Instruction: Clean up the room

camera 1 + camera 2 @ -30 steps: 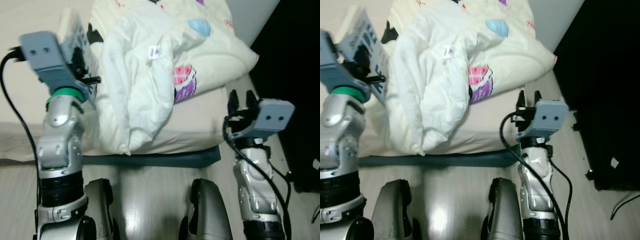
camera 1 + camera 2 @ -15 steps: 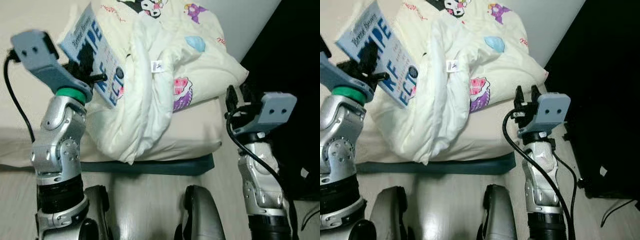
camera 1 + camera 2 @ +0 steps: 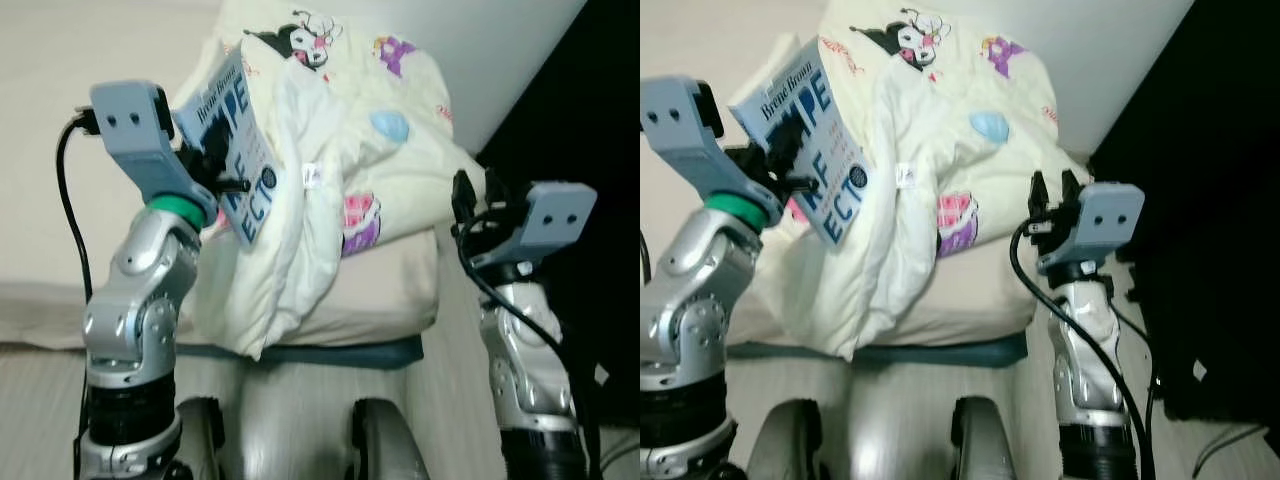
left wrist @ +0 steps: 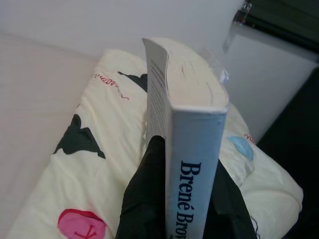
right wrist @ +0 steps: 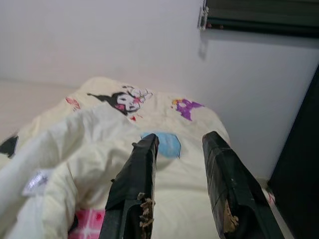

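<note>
**Book held up over the bed, right gripper empty**

At the left of the left eye view, the left gripper (image 3: 215,175) is raised on its silver arm and pinches a pale blue paperback book (image 3: 238,160) between its black fingers (image 4: 144,199). The book sits in the upper left of the frame, tilted, its cover with large blue lettering facing the camera and its top edge leaning toward the wall. In the left wrist view the spine shows the author's name, with the cream page block above it and one finger pressed against each cover.

Behind and below the book, filling the centre, a cream duvet (image 3: 330,200) printed with cartoon characters lies bunched on the bed (image 3: 395,290), with a small white care label (image 3: 311,177) showing on a fold. The bed's dark base edge runs across the lower middle, and pale wood floor (image 3: 40,410) lies below it.

At the right, the right gripper (image 3: 474,192) is held upright beside the bed's corner, its two fingers (image 5: 137,179) spread apart with nothing between them, pointing toward the duvet and the white wall (image 5: 99,40).
</note>
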Robot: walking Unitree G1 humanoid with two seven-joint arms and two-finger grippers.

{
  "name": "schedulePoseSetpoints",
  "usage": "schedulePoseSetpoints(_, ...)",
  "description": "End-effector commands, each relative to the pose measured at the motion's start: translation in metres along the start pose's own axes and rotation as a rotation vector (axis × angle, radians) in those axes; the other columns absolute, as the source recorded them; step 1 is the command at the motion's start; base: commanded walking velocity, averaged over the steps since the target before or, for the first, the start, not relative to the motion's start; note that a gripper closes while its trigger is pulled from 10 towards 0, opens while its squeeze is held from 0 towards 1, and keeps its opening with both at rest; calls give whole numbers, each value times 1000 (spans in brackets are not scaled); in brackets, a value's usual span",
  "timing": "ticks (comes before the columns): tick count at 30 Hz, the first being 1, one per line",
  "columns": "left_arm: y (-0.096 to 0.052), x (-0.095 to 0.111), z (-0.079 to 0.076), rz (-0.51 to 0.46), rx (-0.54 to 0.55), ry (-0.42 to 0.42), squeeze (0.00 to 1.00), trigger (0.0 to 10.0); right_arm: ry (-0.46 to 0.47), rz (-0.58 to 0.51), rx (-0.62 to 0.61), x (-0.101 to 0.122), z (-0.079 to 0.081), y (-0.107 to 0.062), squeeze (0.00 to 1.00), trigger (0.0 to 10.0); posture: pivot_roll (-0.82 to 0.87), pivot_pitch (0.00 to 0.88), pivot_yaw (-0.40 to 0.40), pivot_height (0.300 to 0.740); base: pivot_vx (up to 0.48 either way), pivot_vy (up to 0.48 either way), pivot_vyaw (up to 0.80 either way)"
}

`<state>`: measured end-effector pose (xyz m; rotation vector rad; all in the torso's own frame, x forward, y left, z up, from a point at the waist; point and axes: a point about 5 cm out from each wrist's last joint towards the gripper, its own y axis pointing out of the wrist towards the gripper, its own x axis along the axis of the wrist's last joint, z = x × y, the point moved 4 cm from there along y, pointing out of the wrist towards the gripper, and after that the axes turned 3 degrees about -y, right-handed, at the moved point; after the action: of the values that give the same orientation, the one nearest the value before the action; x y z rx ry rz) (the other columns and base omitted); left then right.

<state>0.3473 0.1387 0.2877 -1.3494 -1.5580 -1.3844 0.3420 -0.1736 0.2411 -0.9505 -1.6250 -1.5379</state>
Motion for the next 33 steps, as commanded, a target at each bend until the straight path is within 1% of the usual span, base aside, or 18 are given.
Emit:
schedulePoseSetpoints(1,-2,-6,-6,5,-35,6,0,10000,4,29,-15,-8,-6,-4,0,10000,54,99,-68,638,0,0,0)
schedulePoseSetpoints(5,-7,-24,-8,47,-51,35,0,10000,6,37,-13,-10,-6,-5,0,10000,52,95,-71,653,0,0,0)
schedulePoseSetpoints(6,-7,-24,-8,47,-51,35,0,10000,6,37,-13,-10,-6,-5,0,10000,52,95,-71,653,0,0,0)
schedulePoseSetpoints(8,-10,-36,-8,87,-59,41,0,10000,5,46,-12,-13,-7,-6,0,10000,50,94,-71,662,0,0,0)
schedulePoseSetpoints(9,-10,-36,-8,87,-59,41,0,10000,5,46,-12,-13,-7,-6,0,10000,50,94,-71,662,0,0,0)
schedulePoseSetpoints(11,-15,-50,-3,119,-55,77,0,10000,-7,64,-15,-19,-10,-10,0,10000,50,94,-71,672,0,0,0)
schedulePoseSetpoints(12,-15,-50,-3,119,-55,77,0,10000,-7,64,-15,-19,-10,-10,0,10000,50,94,-71,672,0,0,0)
schedulePoseSetpoints(13,-16,-56,2,127,-34,88,0,10000,-11,74,-19,-23,-11,-13,0,10000,42,90,-68,677,0,0,0)
schedulePoseSetpoints(15,-17,-59,5,130,-18,94,0,10000,-14,81,-21,-25,-12,-14,0,10000,42,90,-68,682,0,0,0)
schedulePoseSetpoints(18,-10,-41,22,46,71,111,0,10000,-21,97,-22,-30,-13,-18,0,10000,41,87,-72,697,0,0,0)
schedulePoseSetpoints(21,-6,-36,24,22,77,122,0,10000,-22,99,-19,-31,-13,-18,0,10000,41,86,-73,707,0,0,0)
schedulePoseSetpoints(24,-6,-36,23,25,70,122,0,10000,-23,99,-18,-31,-13,-18,0,10000,41,86,-73,712,0,0,0)
schedulePoseSetpoints(25,-6,-42,22,44,58,120,0,10000,-24,99,-18,-31,-13,-18,0,10000,41,86,-73,722,0,0,0)
schedulePoseSetpoints(27,-8,-46,22,56,54,119,0,10000,-24,99,-19,-32,-13,-18,0,10000,41,86,-73,726,0,0,0)
schedulePoseSetpoints(28,-10,-54,22,78,44,129,0,10000,-23,105,-21,-34,-13,-20,0,10000,38,83,-67,731,0,0,0)
schedulePoseSetpoints(29,-10,-54,22,78,44,129,0,10000,-23,105,-21,-34,-13,-20,0,10000,38,83,-67,731,0,0,0)
schedulePoseSetpoints(32,-18,-79,23,155,21,161,0,10000,-3,146,-36,-45,-14,-25,0,10000,37,80,-63,740,0,0,0)
schedulePoseSetpoints(33,-21,-86,25,179,23,159,0,10000,21,176,-51,-52,-14,-28,0,10000,37,80,-63,740,0,0,0)
